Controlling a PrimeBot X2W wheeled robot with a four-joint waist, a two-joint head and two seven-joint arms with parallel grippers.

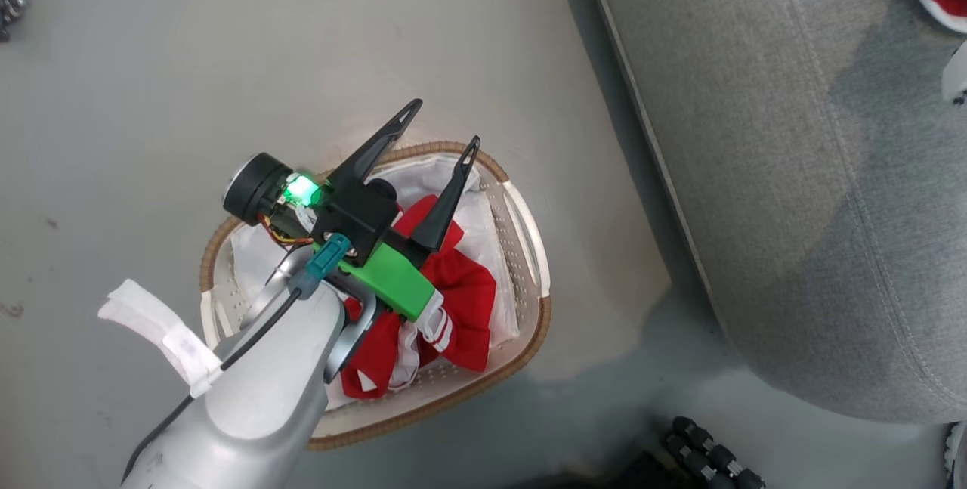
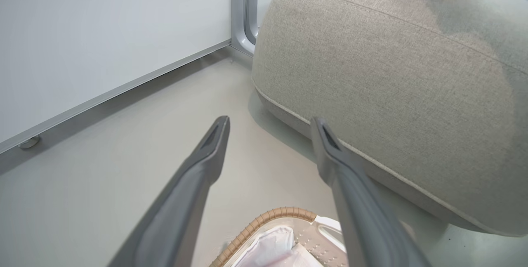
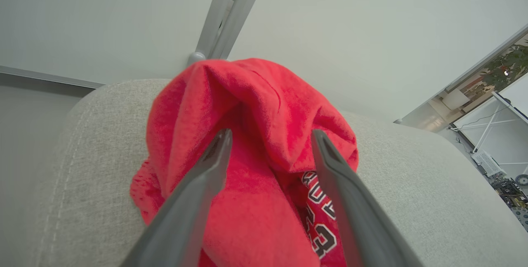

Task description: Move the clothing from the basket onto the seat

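**Clothing [image 1: 461, 292] split: basket [image 1: 517, 247] and seat [image 1: 793, 171]**

The left gripper [image 1: 445, 122] is held above the basket, fingers spread, with the clothing lying below them. The right gripper [image 3: 271, 133] is likewise spread; one red garment [image 3: 247, 106] is heaped on the seat between its fingers.

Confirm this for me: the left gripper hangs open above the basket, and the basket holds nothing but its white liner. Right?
Not quite. The left gripper does hang open above the basket, but the basket holds more than its white liner: red clothing lies bunched in it, partly under the arm. The head view shows this.
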